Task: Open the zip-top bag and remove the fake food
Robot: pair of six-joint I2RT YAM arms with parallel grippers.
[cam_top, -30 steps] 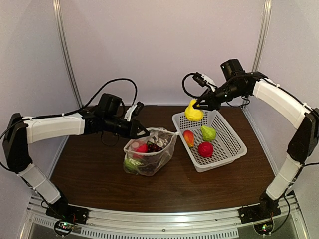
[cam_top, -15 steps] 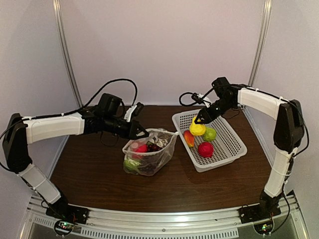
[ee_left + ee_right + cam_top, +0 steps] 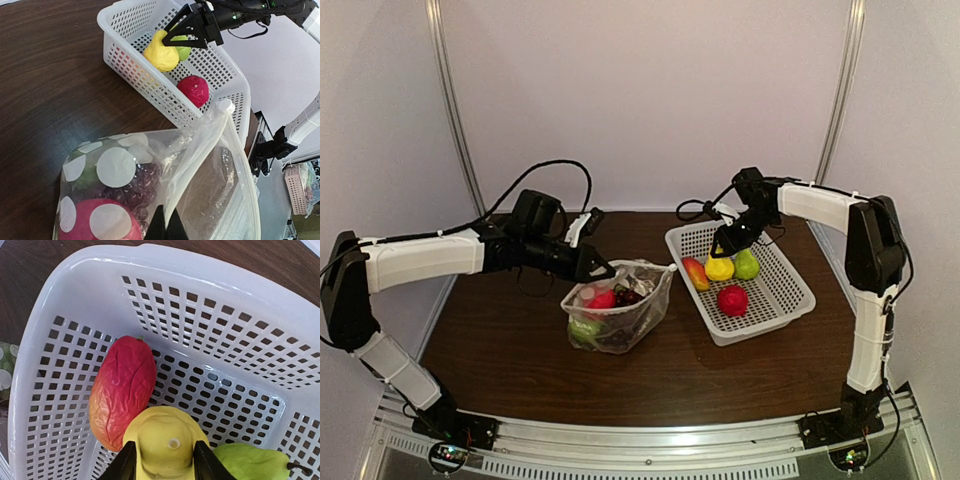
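The zip-top bag stands open on the table, and my left gripper is shut on its upper rim. Inside it are a red fruit, dark grapes and a green piece. My right gripper is down in the white basket. Its fingers stand slightly parted on either side of a yellow fruit that rests on the basket floor. Next to it lie an orange-red fruit, a green fruit and a round red one.
The basket sits at the back right of the dark wooden table, right beside the bag. White walls and metal posts enclose the table on three sides. A black cable loops above the left arm.
My right arm has carried the yellow fruit down from above the basket's far rim to its floor, and its fingers have eased apart. The left gripper and the bag have barely moved.
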